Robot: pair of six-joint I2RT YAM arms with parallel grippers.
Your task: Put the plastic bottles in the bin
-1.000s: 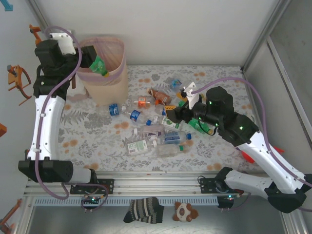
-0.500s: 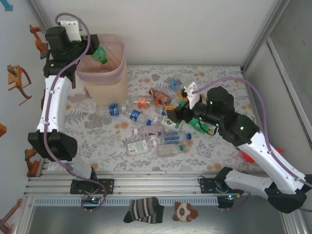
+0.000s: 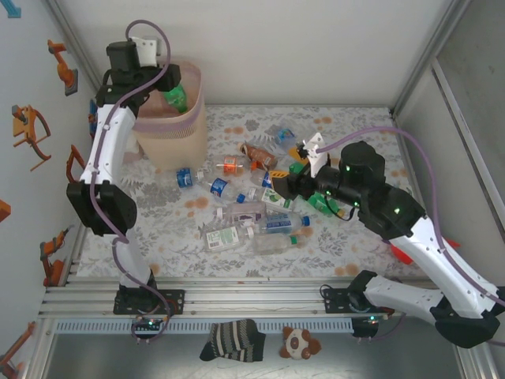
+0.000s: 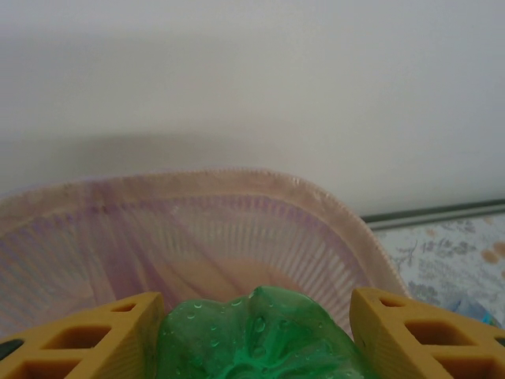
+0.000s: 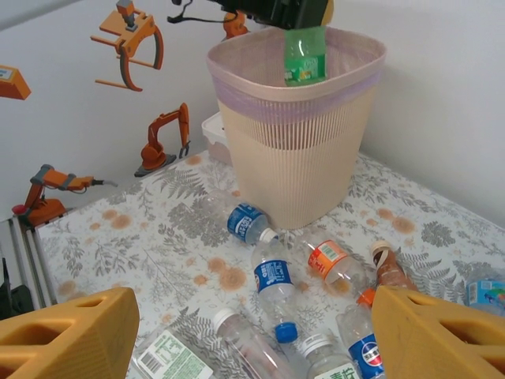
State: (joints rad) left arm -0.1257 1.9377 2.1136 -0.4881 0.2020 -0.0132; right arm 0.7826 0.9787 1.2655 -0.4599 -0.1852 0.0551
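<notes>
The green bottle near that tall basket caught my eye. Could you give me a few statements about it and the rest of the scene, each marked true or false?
1. The left pincer holds a green bottle over the open top of the bin. True.
2. The bin has no liner. False: a pink bag lines it and folds over the rim.
3. The right pincer is clamped on a bottle. False: its fingers stand wide apart with nothing between them, above the table.
4. Several bottles lie on the table in front of the bin. True.
</notes>
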